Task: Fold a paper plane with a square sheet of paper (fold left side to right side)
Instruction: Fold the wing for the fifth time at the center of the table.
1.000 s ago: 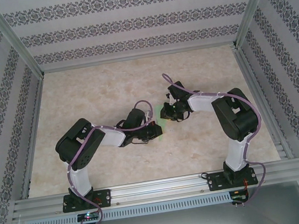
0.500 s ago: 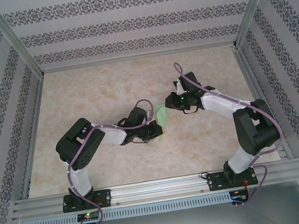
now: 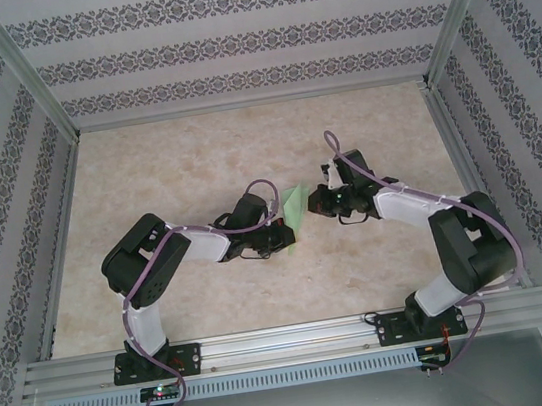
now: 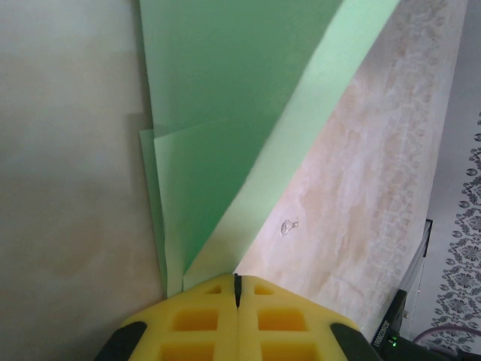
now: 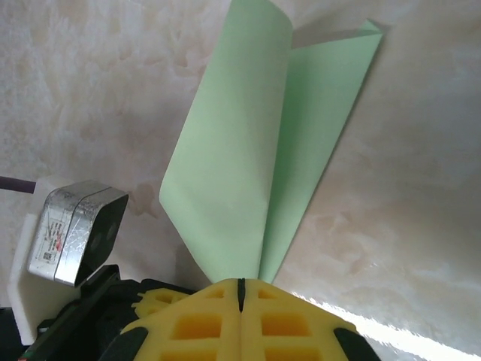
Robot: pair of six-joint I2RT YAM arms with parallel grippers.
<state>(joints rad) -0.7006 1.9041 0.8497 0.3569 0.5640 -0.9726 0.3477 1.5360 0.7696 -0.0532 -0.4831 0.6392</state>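
Paper plane lies mid-bench between left claw and right claw. Left wrist: left claw pressed together on its edge, which may slip. Right wrist: right claw hovers above it, shut but empty.

The top external camera sits high above and behind the arms' bases, looking down and forward across the whole table to the patterned back wall, from far off. The left wrist camera rides just behind the left gripper, whose yellow fingertips sit at the bottom edge, and faces along them at the folded green paper from very close. The right wrist camera looks likewise past the right gripper. All three views share that paper and the marbled tabletop around it.
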